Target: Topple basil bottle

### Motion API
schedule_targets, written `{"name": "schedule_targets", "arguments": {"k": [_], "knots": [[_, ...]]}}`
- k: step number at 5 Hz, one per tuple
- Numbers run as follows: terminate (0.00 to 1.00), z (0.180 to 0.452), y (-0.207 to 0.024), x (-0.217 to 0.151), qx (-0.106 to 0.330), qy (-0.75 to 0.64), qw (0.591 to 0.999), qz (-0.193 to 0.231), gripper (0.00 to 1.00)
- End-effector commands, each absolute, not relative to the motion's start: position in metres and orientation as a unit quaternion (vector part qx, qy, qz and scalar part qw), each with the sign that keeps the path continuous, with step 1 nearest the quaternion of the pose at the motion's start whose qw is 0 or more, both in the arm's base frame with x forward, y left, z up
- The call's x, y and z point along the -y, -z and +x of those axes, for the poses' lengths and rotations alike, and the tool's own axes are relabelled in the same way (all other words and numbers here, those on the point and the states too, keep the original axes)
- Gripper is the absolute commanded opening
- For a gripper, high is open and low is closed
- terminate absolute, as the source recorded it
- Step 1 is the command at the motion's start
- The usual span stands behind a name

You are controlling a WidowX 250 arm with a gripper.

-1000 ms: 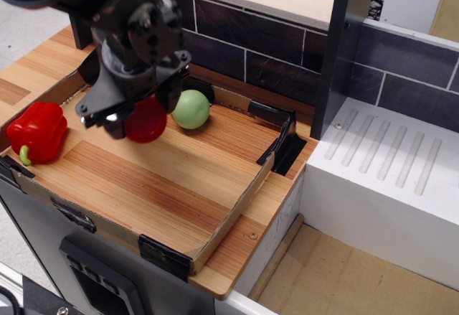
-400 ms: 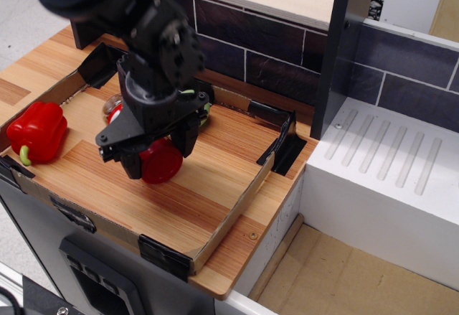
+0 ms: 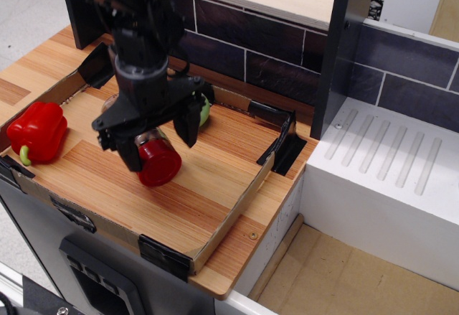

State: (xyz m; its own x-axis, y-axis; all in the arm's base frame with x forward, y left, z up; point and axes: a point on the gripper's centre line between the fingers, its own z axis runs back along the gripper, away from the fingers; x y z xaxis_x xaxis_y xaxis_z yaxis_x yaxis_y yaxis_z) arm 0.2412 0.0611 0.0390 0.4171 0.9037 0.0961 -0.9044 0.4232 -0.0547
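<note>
The basil bottle (image 3: pixel 158 163) lies on its side on the wooden tray (image 3: pixel 228 219), its red cap facing the front right. Its clear body runs back under the gripper and is mostly hidden. My gripper (image 3: pixel 162 150) hangs just above it, jaws spread wide, one black finger (image 3: pixel 130 154) left of the cap and the other (image 3: pixel 191 124) behind and to the right. Neither finger visibly presses on the bottle.
A red bell pepper (image 3: pixel 37 131) sits at the tray's left edge. A pale green onion (image 3: pixel 206 110) is mostly hidden behind the gripper. The tray has low cardboard walls. A dark post (image 3: pixel 343 49) and a white ribbed drainer (image 3: pixel 387 164) stand to the right.
The bottle still lies under the gripper on its side, its cap toward the front. The gripper opened and its fingers spread apart above it.
</note>
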Motion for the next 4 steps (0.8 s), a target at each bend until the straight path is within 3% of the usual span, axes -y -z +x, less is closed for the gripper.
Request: {"name": "schedule_targets", "arguments": {"k": [1,2,3,4], "knots": [[0.00,0.258,-0.077,-0.064,0.103,-0.550,0.829,0.012,1.00],[0.00,0.262,-0.102,-0.066,0.098,-0.542,0.835,0.020,1.00],[0.00,0.262,-0.102,-0.066,0.098,-0.542,0.835,0.020,1.00],[1.00,0.262,-0.102,-0.066,0.098,-0.542,0.835,0.020,1.00]]}}
